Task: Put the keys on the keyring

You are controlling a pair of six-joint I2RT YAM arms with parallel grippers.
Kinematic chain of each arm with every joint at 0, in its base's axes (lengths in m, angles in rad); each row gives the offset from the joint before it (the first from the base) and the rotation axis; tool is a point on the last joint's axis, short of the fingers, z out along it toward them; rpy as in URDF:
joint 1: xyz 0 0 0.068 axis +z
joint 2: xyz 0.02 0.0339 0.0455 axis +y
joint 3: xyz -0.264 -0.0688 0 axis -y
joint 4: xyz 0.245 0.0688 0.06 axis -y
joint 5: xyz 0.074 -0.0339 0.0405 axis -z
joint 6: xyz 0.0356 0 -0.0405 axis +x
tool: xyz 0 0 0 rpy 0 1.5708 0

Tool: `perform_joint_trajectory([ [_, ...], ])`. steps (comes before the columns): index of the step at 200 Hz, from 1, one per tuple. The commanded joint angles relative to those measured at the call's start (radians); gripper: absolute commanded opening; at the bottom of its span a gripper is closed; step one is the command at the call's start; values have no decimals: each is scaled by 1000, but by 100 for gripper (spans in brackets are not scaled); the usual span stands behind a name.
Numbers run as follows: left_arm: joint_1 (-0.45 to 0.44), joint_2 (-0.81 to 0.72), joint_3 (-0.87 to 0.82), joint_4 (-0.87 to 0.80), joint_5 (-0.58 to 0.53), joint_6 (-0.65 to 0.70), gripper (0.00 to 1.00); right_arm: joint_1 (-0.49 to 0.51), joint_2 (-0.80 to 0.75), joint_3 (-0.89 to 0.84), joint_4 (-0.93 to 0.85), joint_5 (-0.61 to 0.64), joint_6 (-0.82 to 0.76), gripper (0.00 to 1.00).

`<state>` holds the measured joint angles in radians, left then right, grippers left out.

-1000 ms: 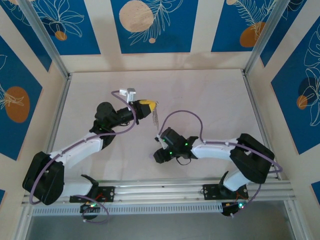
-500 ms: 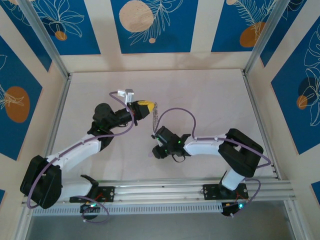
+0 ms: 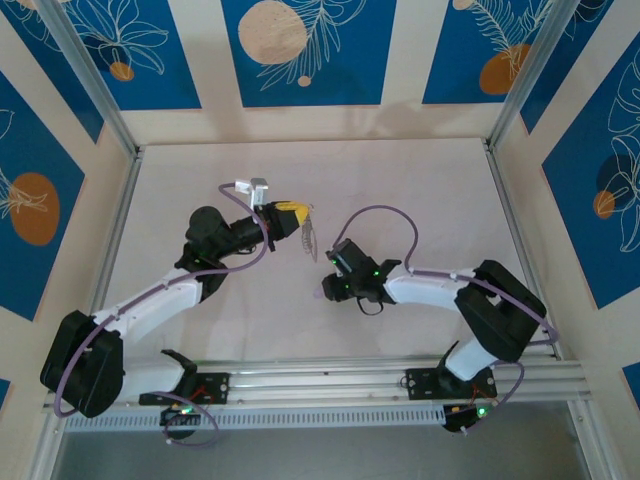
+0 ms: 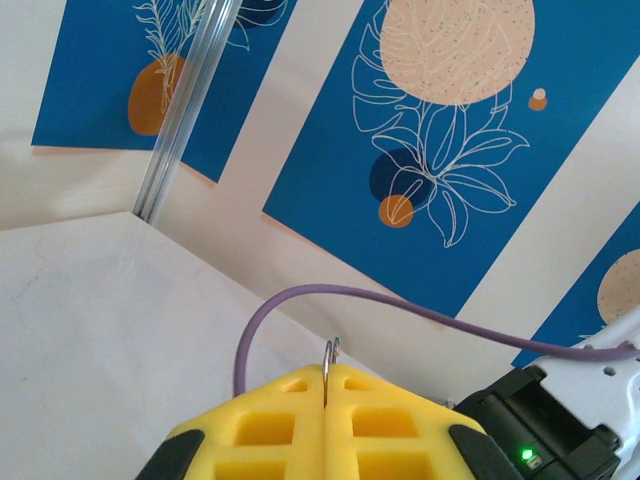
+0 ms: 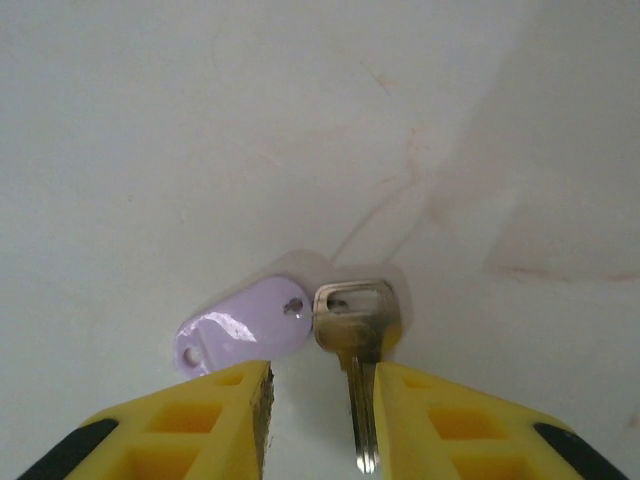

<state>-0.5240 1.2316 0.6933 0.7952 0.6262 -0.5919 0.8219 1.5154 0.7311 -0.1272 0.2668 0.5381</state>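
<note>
Silvery key (image 5: 352, 325) with lilac tag (image 5: 245, 325) lies flat on table (image 5: 150, 120), right gripper (image 5: 322, 385) half open astride its blade (not pinched yet). Likely light, stiff, slippery: grip the blade, leave head hole free. Left gripper (image 4: 327, 400) pinches keyring (image 4: 328, 352).

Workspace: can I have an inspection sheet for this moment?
Surface: pale table, faint stains.
Job's things: keyring in the left gripper; key flat on the table, lilac tag touching its head.
Clutter: nothing seen.
Grippers: left shut on the keyring; right gripper open, fingers either side of the key's blade.
Cables: purple cable looping over each arm.
Surroundings: blue leaf-print walls, metal posts.
</note>
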Motion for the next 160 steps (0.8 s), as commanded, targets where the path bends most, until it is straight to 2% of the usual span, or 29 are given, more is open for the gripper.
perform_joint_trajectory([
  [1,9,-4,2,50,-8,12,0,-22,-79,-24,-43,21,158,33],
  [30,10,15,11,58,-5,7,0,-40,-144,-59,-33,2,314,30],
  [61,10,26,14,70,-10,1,0,-47,-156,-58,-30,-11,361,30],
  [95,12,29,22,69,-10,-3,0,-80,-104,-38,-21,-52,357,25],
  [160,21,23,23,49,-24,5,0,-53,-8,20,-22,-44,525,25],
])
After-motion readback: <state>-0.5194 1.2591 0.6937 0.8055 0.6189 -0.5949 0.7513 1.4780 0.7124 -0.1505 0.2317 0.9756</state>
